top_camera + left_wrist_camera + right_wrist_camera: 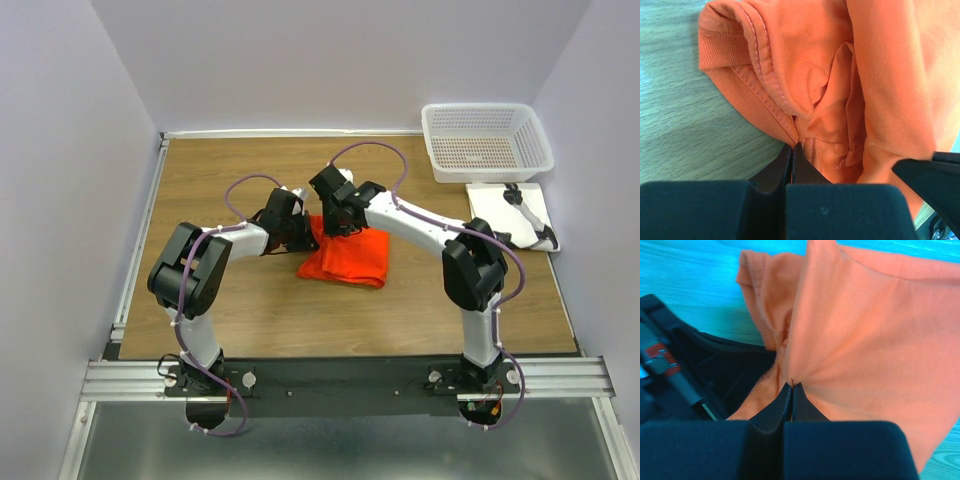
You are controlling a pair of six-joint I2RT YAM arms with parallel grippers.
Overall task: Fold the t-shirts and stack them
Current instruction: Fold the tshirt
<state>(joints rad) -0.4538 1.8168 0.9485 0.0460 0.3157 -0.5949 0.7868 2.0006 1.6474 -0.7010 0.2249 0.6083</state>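
One orange-red t-shirt (352,256) lies bunched in the middle of the wooden table. My left gripper (303,232) is at its left edge and my right gripper (337,222) at its top edge, close together. In the left wrist view the left gripper (793,146) is shut on a ribbed hem of the t-shirt (805,65). In the right wrist view the right gripper (792,385) is shut on a pinch of the t-shirt (865,335), and the cloth puckers out from the tips. Part of the shirt is hidden under both grippers.
A white mesh basket (487,140) stands at the back right corner. A folded white t-shirt (495,208) lies in front of it with a black print (532,218) on it. Walls close the table on three sides.
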